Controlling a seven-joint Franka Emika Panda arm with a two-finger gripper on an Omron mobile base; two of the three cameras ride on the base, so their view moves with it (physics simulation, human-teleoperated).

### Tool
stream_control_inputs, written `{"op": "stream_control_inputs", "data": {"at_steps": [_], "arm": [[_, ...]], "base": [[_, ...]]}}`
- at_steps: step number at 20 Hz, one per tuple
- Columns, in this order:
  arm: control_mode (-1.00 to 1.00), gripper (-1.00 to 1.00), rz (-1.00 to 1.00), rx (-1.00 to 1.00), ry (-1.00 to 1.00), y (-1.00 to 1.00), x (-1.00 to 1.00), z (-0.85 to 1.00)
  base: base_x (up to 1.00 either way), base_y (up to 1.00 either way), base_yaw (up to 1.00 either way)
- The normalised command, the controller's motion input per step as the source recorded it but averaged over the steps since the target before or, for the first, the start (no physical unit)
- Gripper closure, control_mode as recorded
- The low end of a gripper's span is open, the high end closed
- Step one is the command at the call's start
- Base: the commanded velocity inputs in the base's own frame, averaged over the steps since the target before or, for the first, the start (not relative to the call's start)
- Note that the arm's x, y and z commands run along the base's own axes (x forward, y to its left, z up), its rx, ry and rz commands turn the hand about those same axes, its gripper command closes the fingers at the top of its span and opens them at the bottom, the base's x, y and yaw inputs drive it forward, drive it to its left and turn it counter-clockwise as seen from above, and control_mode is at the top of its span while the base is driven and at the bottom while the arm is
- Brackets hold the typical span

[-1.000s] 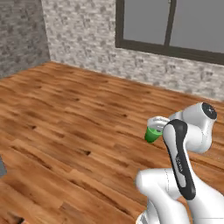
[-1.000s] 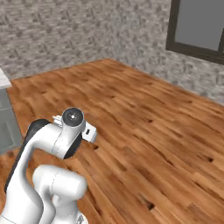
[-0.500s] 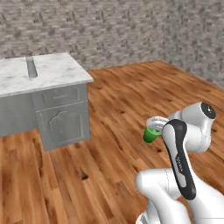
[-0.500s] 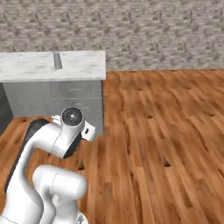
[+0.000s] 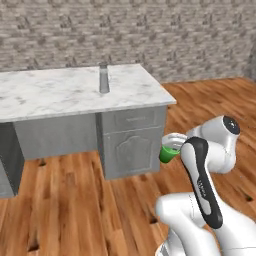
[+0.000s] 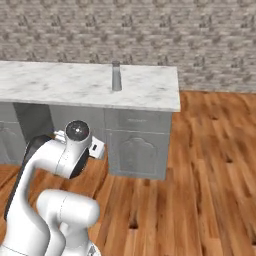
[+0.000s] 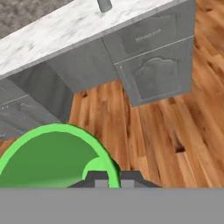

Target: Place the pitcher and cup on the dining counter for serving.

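A small bright green cup [image 5: 167, 154] hangs in the air, with my gripper [image 5: 172, 145] shut on its rim. In the hand view the cup's rim [image 7: 48, 157] curves across the lower left, and the gripper [image 7: 108, 178] pinches its wall. The slim grey pitcher [image 5: 103, 80] stands upright on the dining counter [image 5: 50, 92], a white veined marble slab on a grey base. The right base view has the pitcher [image 6: 116, 76] toward the right end of the counter [image 6: 50, 82]. Ahead of the hand, the pitcher [image 7: 104, 4] and the counter [image 7: 57, 30] lie across a stretch of floor.
The counter's near face carries a grey drawer and a cabinet door [image 5: 132, 145]. A wooden floor [image 6: 210, 165] stretches between me and the counter and on to the right. A grey brick wall [image 5: 150, 35] closes the back.
The whole scene has swung with the base: window and bare floor gave way to the counter with the pitcher, now larger and centred. The arm's pose and the held cup are unchanged.
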Motion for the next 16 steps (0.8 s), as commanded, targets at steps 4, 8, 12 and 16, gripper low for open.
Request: {"op": "stream_control_inputs", "data": {"at_steps": [4, 8, 12, 16], "arm": [[1.00, 1.00, 0.00, 0.00, 0.00, 0.00, 0.00, 0.00], [1.00, 1.00, 0.00, 0.00, 0.00, 0.00, 0.00, 0.00], [1.00, 1.00, 0.00, 0.00, 0.00, 0.00, 0.00, 0.00], [1.00, 1.00, 0.00, 0.00, 0.00, 0.00, 0.00, 0.00]], "base": [[1.00, 1.00, 0.09], [1.00, 0.92, 0.06], [1.00, 0.47, 0.00], [1.00, 0.02, 0.00]]}}
